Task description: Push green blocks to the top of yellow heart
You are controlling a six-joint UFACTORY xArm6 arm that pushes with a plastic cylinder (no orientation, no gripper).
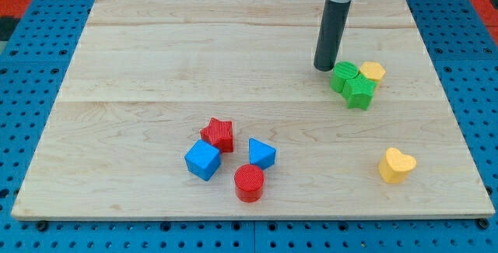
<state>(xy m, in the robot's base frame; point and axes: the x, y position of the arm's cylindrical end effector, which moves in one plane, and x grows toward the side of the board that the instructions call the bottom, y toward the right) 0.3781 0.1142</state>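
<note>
- Camera view: my tip [324, 68] sits just up-left of two touching green blocks [352, 84]; a small yellow block [373, 71] abuts them. No pincer on this rig, only the rod.
- Yellow heart [396, 165] lies well below, toward the view's bottom right.
- Judgement: push downward from the top edge, slowly, keeping both greens together.
- Blocks look ribbed, matte; surface [156, 58] is pale wood.

Bare board between green blocks [352, 82] and yellow heart [396, 165].
</note>
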